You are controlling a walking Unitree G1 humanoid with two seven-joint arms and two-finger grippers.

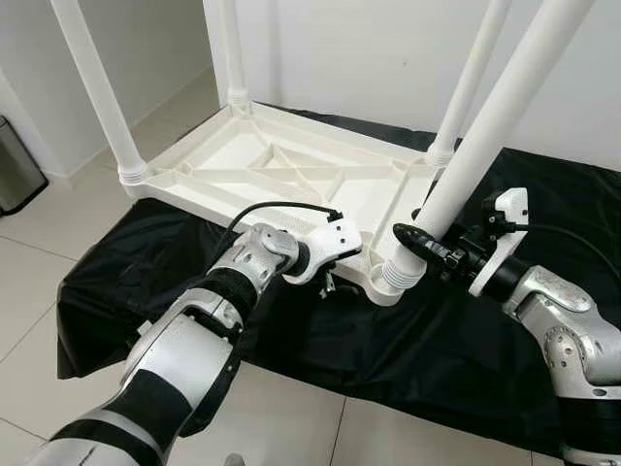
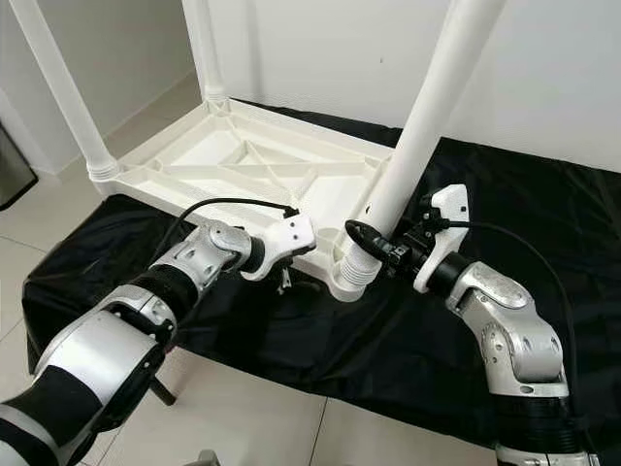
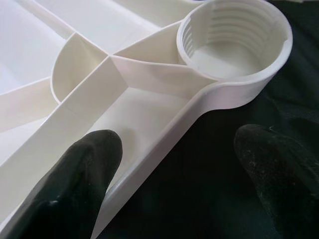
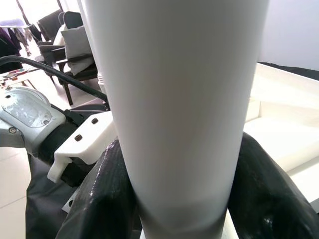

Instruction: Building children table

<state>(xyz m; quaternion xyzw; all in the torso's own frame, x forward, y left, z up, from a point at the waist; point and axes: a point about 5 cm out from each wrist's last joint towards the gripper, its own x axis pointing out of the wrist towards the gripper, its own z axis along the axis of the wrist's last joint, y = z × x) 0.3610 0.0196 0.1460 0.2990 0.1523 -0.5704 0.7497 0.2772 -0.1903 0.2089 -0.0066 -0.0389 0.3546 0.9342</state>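
A white plastic tabletop point(image 1: 254, 148) lies upside down on a black cloth point(image 1: 437, 359). Three white legs stand in its corner sockets: left point(image 1: 97, 87), far point(image 1: 233, 49) and back right point(image 1: 473, 73). My right gripper point(image 1: 427, 241) is shut on a fourth leg point(image 1: 505, 116), which is tilted with its ribbed end point(image 1: 400, 270) at the near corner socket point(image 3: 234, 50). The socket's threaded inside looks empty in the left wrist view. My left gripper point(image 3: 174, 184) is open astride the tabletop's near rim point(image 3: 149, 159), one finger inside the rim and one over the cloth.
The cloth covers a low surface with tiled floor point(image 1: 58, 214) around it. A grey bin point(image 1: 15, 165) stands at the far left by the white wall point(image 1: 369, 49). Chairs point(image 4: 65, 35) appear in the right wrist view's background.
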